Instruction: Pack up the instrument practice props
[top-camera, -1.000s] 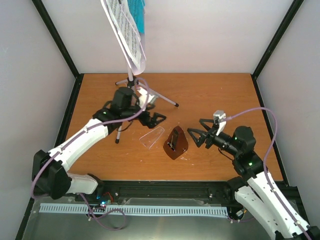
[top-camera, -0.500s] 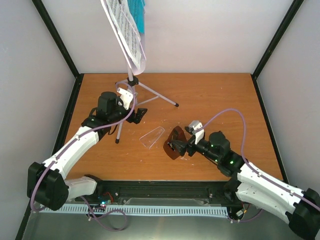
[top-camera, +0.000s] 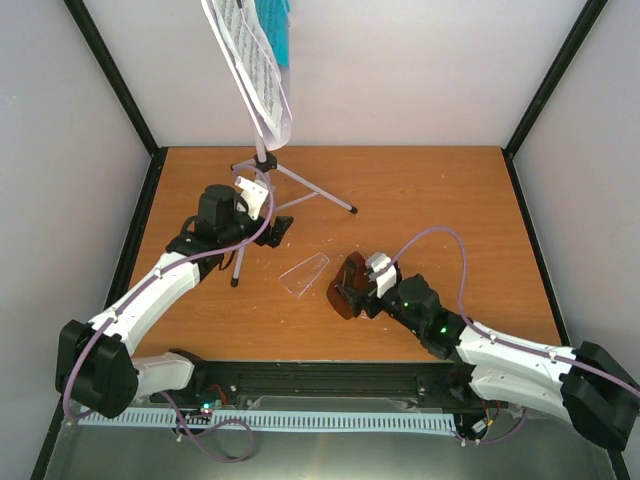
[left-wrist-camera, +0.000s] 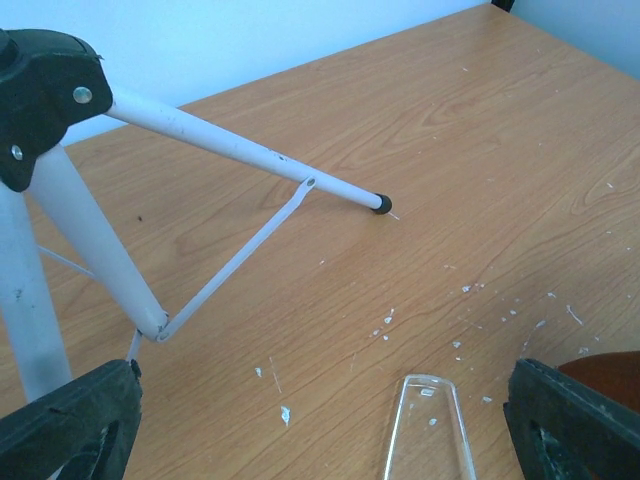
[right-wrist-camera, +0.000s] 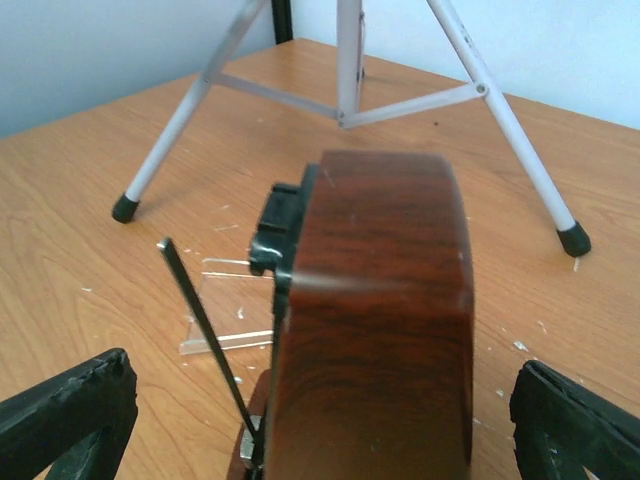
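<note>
At 5 o'clock from worktop (top-camera: 450, 200) centre, your right gripper (right-wrist-camera: 320, 430) straddles the metronome (right-wrist-camera: 370, 330). Its jaws are spread wide to either side with nothing clamped, probably lined up to grasp it. Clear cover (top-camera: 305, 272) lies flat at the metronome's 9 o'clock, off the body. Your left gripper (left-wrist-camera: 320, 425) hangs released beside a front leg of the music stand (top-camera: 264, 160), at 11 o'clock. Right wrist view shows the pendulum rod (right-wrist-camera: 205, 330) exposed. Only the top view shows sheet music (top-camera: 250, 70) and teal booklet (top-camera: 281, 28) up on the stand.
</note>
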